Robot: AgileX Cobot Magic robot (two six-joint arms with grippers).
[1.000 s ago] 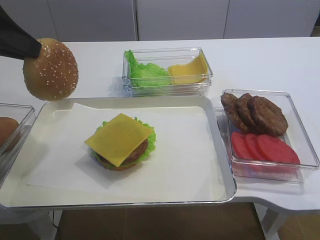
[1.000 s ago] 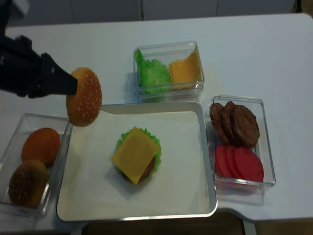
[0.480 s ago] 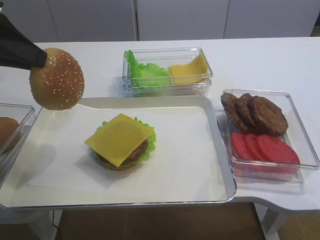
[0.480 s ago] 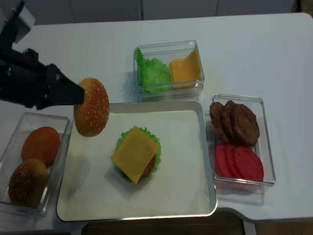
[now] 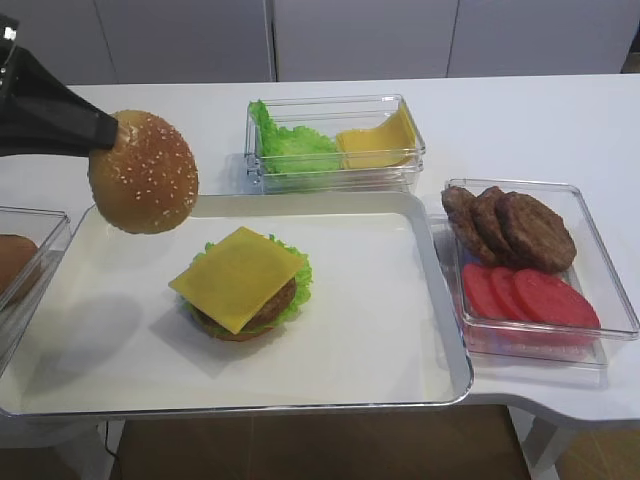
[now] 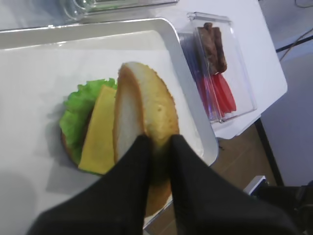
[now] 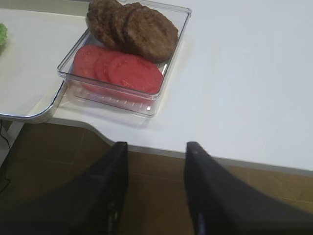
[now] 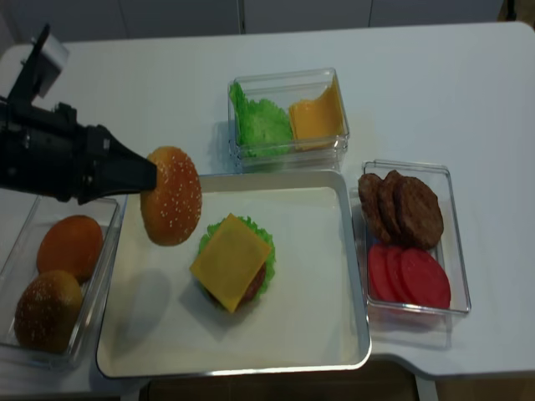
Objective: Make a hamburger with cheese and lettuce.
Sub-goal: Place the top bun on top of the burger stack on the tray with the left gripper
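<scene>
White surface (image 5: 520,120); tray (image 5: 440,330) at lower centre. Left end effector (image 8: 144,174), centre left, is clamped on the sesame bun (image 8: 171,196), held edge-up above the tray. The hamburger (image 8: 234,263) lies mid-tray, cheese (image 8: 230,259) topmost over lettuce (image 8: 255,230). Right end effector (image 7: 155,147): apart, holding nothing.

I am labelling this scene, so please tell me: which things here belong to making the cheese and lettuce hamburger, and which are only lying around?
Belong to the job:
- sesame bun top, held in the left gripper
- cheese
- lettuce
- patty
- tray

Lying about:
- tomato slices
- spare patties
- spare buns
</scene>
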